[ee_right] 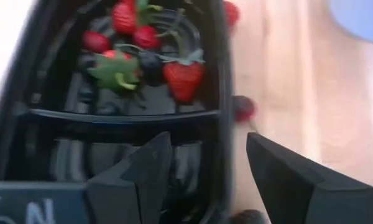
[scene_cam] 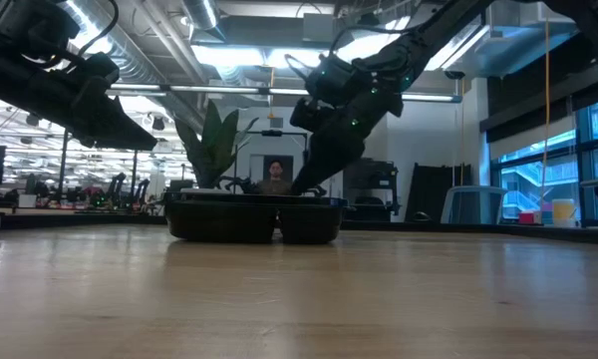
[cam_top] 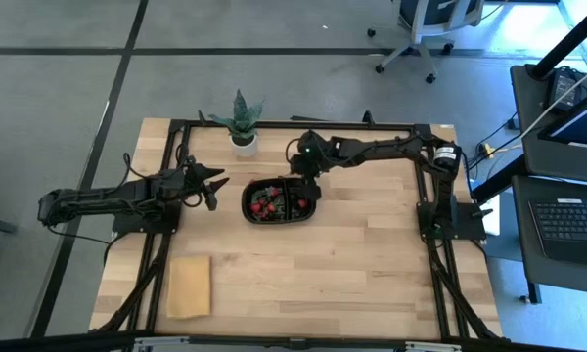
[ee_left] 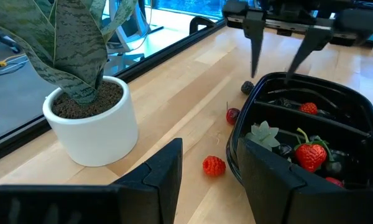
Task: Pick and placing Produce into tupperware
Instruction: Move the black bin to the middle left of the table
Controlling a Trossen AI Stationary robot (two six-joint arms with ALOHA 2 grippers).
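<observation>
From above, the black tupperware sits mid-frame, red produce filling its left compartment. My left gripper hangs just left of it, my right gripper at its upper right rim; both spread, empty.

At table height, the tupperware sits centre.

My left wrist shows strawberries inside the tray, a raspberry, a cherry and a blackberry outside.

My right wrist shows berries in the far compartment.

high view straight down over whole table. low view level across tabletop toward room. left wrist view looks forward, right wrist view steeply down, both close on tupperware, from opposite ends; all four share the tupperware.
</observation>
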